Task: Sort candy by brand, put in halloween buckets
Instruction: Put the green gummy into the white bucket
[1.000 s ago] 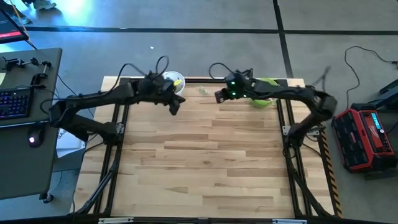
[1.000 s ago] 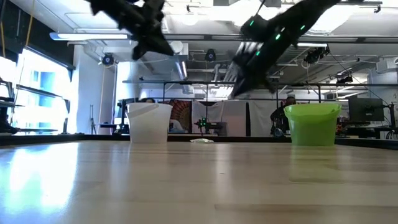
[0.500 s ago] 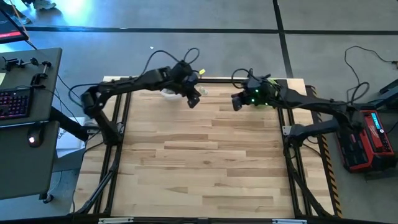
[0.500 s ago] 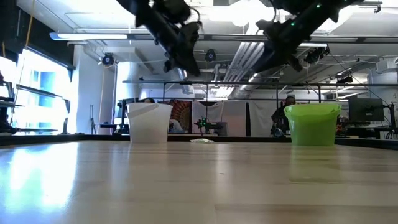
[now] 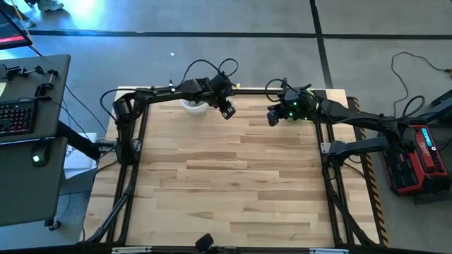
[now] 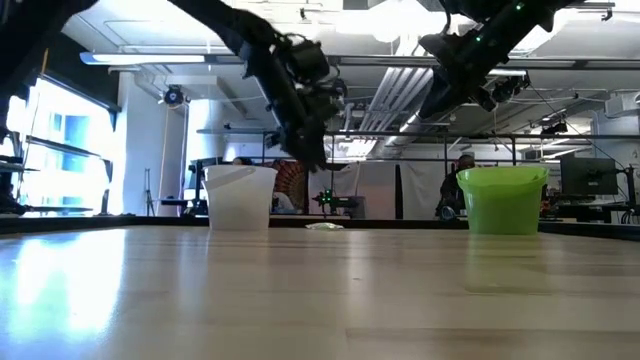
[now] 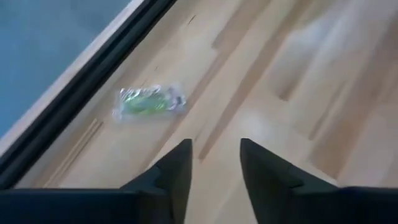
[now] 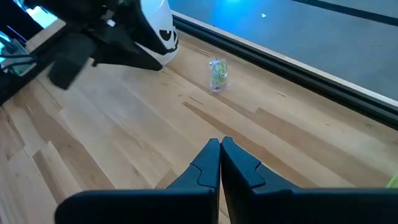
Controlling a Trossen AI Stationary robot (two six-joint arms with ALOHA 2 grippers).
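Note:
One clear-wrapped green candy [image 7: 149, 102] lies flat on the wooden table, close to the black rail along the far edge; it also shows from the right wrist [image 8: 217, 73] and the low view [image 6: 324, 226]. My left gripper [image 7: 214, 144] hovers open just short of it, slanting down, with nothing between its fingers. In the high view, my left gripper [image 5: 226, 109] is to the right of the white bucket [image 5: 192, 106]. The white bucket [image 6: 240, 197] and the lime green bucket [image 6: 502, 198] stand at the far edge. My right gripper [image 8: 221, 142] is shut and empty, raised beside the green bucket.
A black frame rail [image 7: 74, 99] borders the table just beyond the candy. Bare wood [image 5: 233, 176] stretches toward the near edge. A desk with a keyboard [image 5: 18, 116] stands left of the table, and a red case [image 5: 413, 155] right of it.
My left gripper has swung from over the white bucket toward the table's right, along the far edge, and come down toward the candy. My right gripper has drawn back toward the table's right and risen. The candy and both buckets have stayed put.

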